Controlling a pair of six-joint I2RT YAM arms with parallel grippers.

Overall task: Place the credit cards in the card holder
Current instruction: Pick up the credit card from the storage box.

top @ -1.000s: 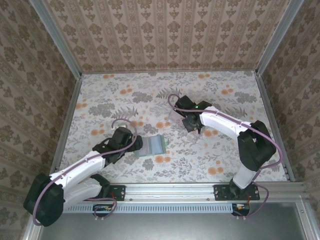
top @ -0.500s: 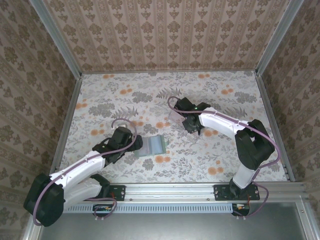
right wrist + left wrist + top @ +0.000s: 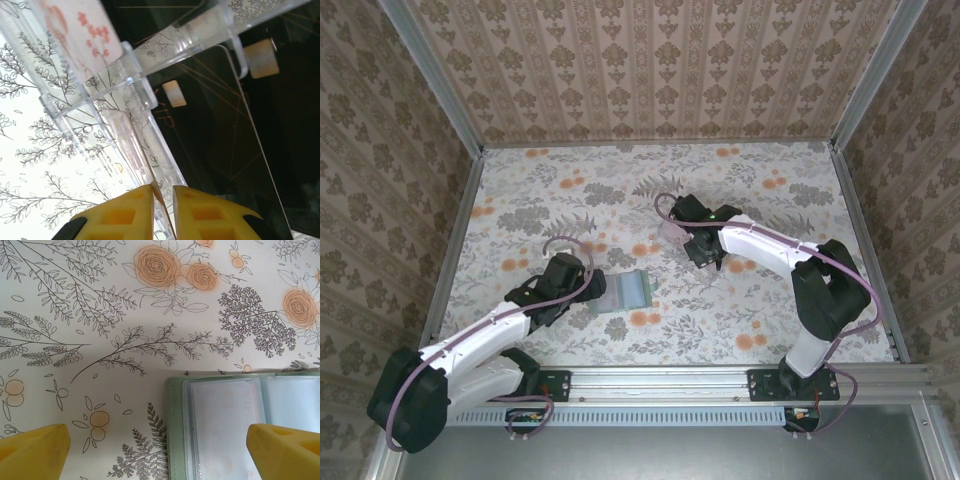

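Observation:
The card holder [image 3: 630, 292] lies open and flat on the floral table, its clear sleeves facing up. In the left wrist view the card holder [image 3: 225, 430] sits at lower right. My left gripper [image 3: 592, 297] hovers over its left edge, and that gripper [image 3: 160, 452] is wide open with nothing held. My right gripper [image 3: 705, 254] reaches into the clear stand [image 3: 672, 230]. Its yellow jaws [image 3: 162, 205] have closed to a narrow slit on the thin edge of a credit card [image 3: 164, 196]. Another pale pink credit card [image 3: 82, 30] with red flowers stands in a farther slot.
The clear stand [image 3: 125, 100] has ribbed slots, and black credit cards fill its right side. Patterned walls enclose the table on three sides, with a metal rail along the near edge. Open table lies between the stand and the card holder.
The right gripper's jaws have closed in on the card's edge at the stand. The left arm and the card holder have not moved.

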